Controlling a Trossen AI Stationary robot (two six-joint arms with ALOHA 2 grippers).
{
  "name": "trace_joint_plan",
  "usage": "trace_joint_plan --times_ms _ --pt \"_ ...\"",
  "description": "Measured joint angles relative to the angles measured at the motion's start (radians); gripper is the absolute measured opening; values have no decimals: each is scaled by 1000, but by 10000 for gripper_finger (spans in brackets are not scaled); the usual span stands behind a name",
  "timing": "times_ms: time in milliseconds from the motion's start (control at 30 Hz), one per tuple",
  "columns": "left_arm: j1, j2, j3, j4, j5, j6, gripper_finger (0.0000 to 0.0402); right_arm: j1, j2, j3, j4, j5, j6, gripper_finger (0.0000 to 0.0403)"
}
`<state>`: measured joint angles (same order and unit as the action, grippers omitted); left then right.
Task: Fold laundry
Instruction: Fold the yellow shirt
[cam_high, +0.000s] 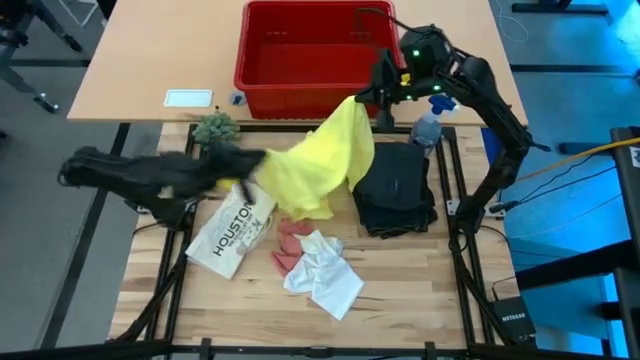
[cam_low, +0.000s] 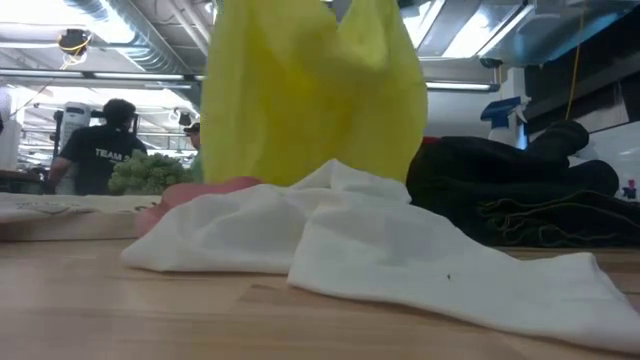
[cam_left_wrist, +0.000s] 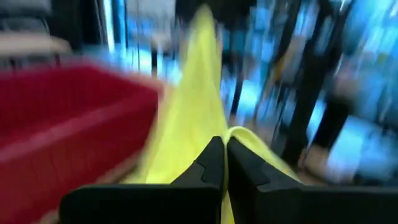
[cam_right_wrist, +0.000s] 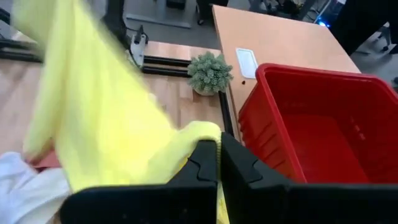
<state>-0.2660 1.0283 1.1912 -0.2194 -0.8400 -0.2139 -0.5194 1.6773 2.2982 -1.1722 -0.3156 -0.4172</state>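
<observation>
High view: the black trousers (cam_high: 397, 190) are seen folded at the table's right. The yellow T-shirt (cam_high: 325, 160) is held raised at mid-table, pinched by the right gripper (cam_high: 378, 98) near the red basket (cam_high: 315, 45) and the left gripper (cam_high: 245, 165). The white cloth (cam_high: 325, 272) and pink cloth (cam_high: 288, 245) are laid below.
</observation>
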Motion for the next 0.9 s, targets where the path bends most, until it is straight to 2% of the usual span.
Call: trace_joint_plan --times_ms 67,133,200,267,333,467,567,633,700,767,833,900 --pt "-82 -68 0 139 -55 121 0 1 -16 0 -6 -22 3 0" --pt "-152 -105 0 297 -57 267 0 2 -37 0 -16 -59 18 0" --pt "-215 -120 0 454 -46 411 0 2 -61 0 -15 -116 33 0" --pt "-264 -119 0 582 11 540 0 6 -87 0 -14 -188 65 0" --pt "-299 -116 0 677 124 637 0 22 -112 0 -13 -263 99 0" --pt "-355 -105 2 793 475 741 0 71 -175 0 -9 -422 167 0" --pt "-395 -80 27 804 713 772 0 148 -227 0 -5 -539 225 0" --pt "-423 -54 50 788 815 767 0 223 -250 0 11 -589 257 0" --pt "-454 -20 72 777 862 768 0 313 -265 0 42 -602 294 0" --pt "-486 15 95 777 865 788 0 399 -270 0 78 -589 321 0" --pt "-514 46 118 776 857 820 0 459 -270 0 91 -523 338 0" --pt "-540 69 140 784 801 854 0 491 -266 0 79 -422 350 0"
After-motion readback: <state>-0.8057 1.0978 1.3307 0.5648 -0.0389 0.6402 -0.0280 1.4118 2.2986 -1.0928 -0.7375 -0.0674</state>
